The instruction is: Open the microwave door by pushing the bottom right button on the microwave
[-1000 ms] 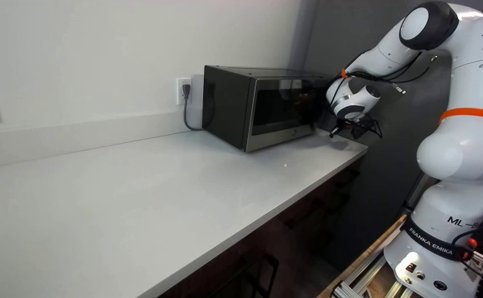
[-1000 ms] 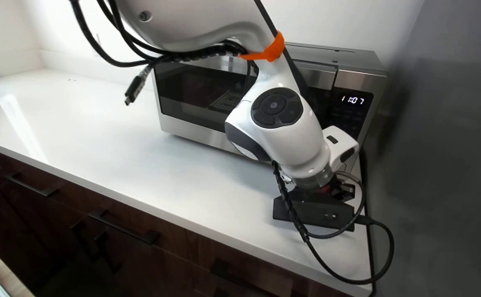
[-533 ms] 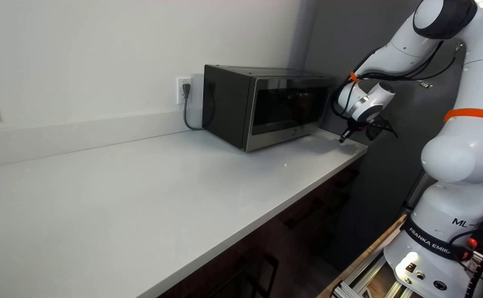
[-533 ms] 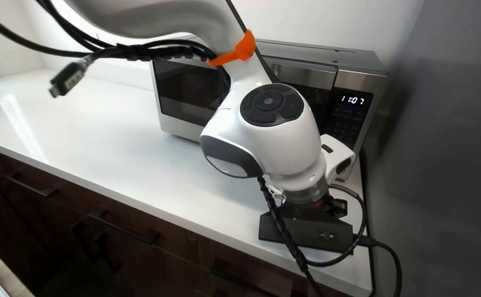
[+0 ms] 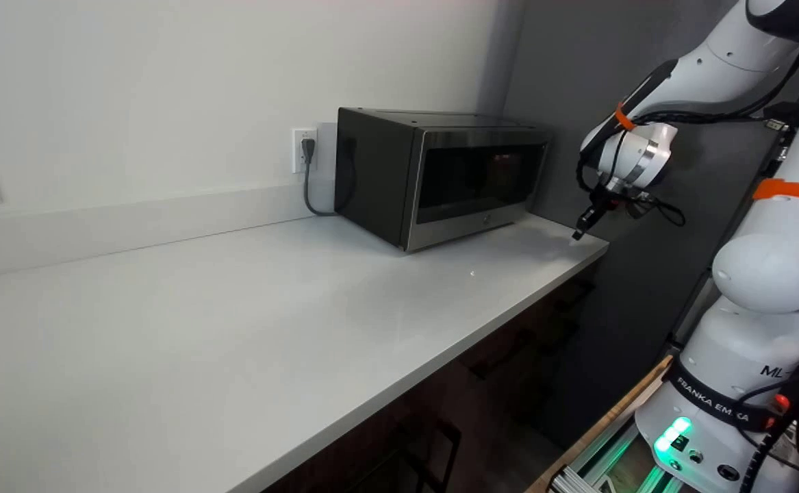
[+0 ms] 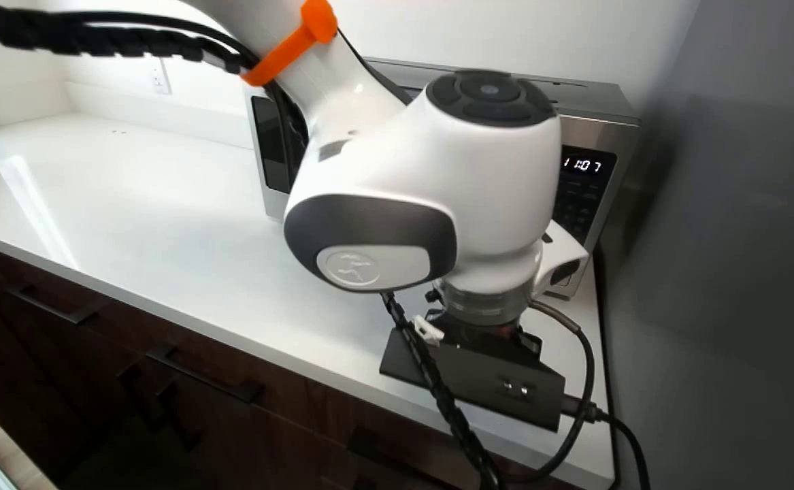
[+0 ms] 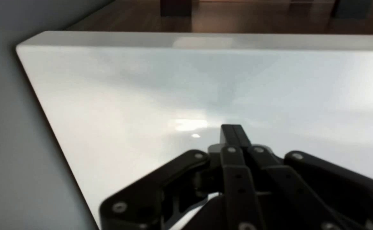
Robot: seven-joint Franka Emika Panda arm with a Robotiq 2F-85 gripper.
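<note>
The dark microwave (image 5: 375,181) stands at the back right of the counter. Its glass door (image 5: 474,178) looks shut in an exterior view. In an exterior view the arm covers most of the microwave door (image 6: 271,146); the keypad (image 6: 580,187) with a lit clock shows, but the bottom right button is hidden behind the wrist. My gripper (image 5: 578,235) points down in front of the microwave's right end, apart from it and over the counter near its front right corner. In the wrist view my gripper's fingertips (image 7: 231,126) are pressed together with nothing between them. The microwave is out of the wrist view.
A grey wall (image 6: 723,272) rises along the counter's right end, close to the gripper. The white counter (image 5: 235,329) runs far to the left. Its front edge (image 7: 202,41) and dark drawers show in the wrist view. A cable (image 6: 587,367) loops from the wrist.
My gripper has moved away from the microwave's front toward the counter's front edge, and the wrist has turned. The arm has drawn back. The base light has gone from white to green.
</note>
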